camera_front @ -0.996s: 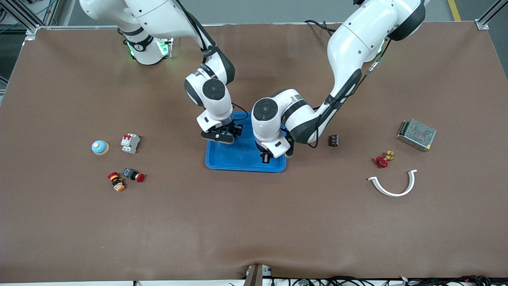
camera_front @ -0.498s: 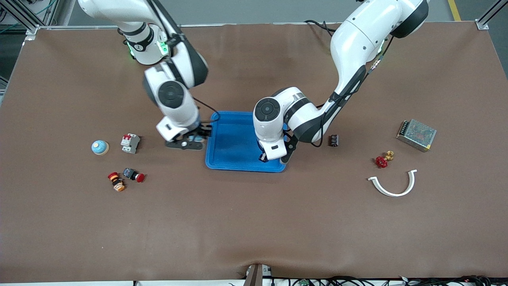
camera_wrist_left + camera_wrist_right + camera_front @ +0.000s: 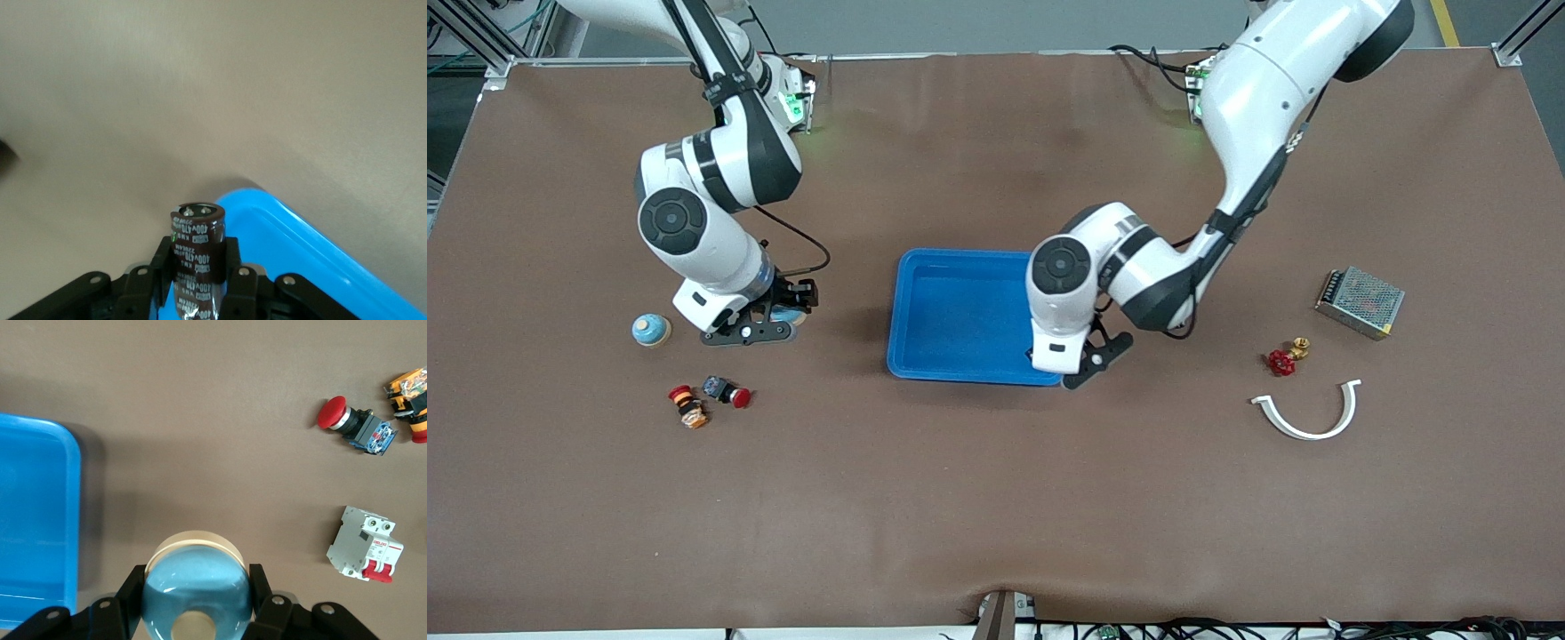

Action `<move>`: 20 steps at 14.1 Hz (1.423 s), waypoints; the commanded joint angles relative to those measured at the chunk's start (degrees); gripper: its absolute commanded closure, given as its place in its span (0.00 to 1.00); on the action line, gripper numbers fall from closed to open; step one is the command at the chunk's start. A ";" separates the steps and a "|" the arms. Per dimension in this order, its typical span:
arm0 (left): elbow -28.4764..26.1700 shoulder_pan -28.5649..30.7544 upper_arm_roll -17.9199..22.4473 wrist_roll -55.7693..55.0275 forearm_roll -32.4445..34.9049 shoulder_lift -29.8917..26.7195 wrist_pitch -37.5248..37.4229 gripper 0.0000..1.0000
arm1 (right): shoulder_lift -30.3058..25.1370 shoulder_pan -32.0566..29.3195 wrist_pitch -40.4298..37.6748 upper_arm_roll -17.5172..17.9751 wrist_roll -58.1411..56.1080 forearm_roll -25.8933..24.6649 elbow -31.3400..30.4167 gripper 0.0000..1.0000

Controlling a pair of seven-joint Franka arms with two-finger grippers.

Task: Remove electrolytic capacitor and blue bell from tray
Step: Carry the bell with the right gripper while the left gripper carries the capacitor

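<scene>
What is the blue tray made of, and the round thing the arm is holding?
The blue tray looks like smooth, slightly shiny plastic, with rounded moulded corners. The bell in the right end effector seems glossy painted metal, since its dome shows reflections, though it could be plastic.

Glossy white shells on both arms — left arm [image 3: 1254, 98] and right arm [image 3: 720, 151] — with black bands at the joints and round dark-grey caps on the wrist housings. Thin black cables looped beside each forearm. Green lights aglow at the bases. Matte black two-finger left gripper [image 3: 195, 280] and right gripper [image 3: 197, 603] — angular links, small silver screws.
</scene>
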 commanded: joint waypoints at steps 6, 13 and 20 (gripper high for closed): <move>-1.24 8.88 -2.45 25.82 -0.74 -1.77 -2.74 1.00 | -1.08 -6.40 18.71 1.10 -10.32 -1.07 -13.19 0.58; -0.80 15.12 -2.28 38.13 -0.83 -1.42 -0.02 1.00 | 4.62 -6.49 25.74 1.10 -10.41 -1.07 -14.42 0.58; -1.41 21.02 -5.09 46.92 -0.57 -1.94 1.39 1.00 | 9.28 -10.17 30.84 1.10 -17.07 -1.16 -14.42 0.58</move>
